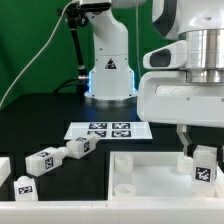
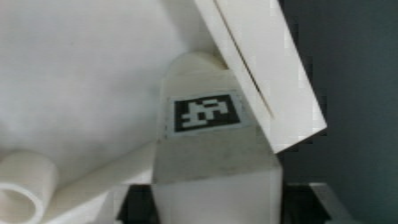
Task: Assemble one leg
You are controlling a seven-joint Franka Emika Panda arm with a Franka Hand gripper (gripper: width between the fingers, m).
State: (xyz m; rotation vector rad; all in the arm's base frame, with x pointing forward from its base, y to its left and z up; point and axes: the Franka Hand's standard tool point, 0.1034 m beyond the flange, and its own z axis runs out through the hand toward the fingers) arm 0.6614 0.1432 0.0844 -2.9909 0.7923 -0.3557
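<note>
My gripper [image 1: 203, 150] is shut on a leg [image 1: 205, 166], a chunky white post with a black-and-white tag, at the exterior view's right. It holds the leg upright over the right part of the wide flat white panel [image 1: 150, 182]; I cannot tell if the leg touches it. In the wrist view the leg [image 2: 214, 140] runs out from between the dark fingers [image 2: 146, 205] with its tag facing the camera. The panel [image 2: 71, 80] lies behind it, with a round hole edge showing. My gripper [image 2: 222, 202] grips the leg's near end.
Three more legs [image 1: 44, 160] [image 1: 78, 148] [image 1: 25, 186] lie on the black table at the exterior view's left. The marker board [image 1: 103, 130] lies in the middle. The arm's base [image 1: 108, 70] stands behind it, before a green backdrop.
</note>
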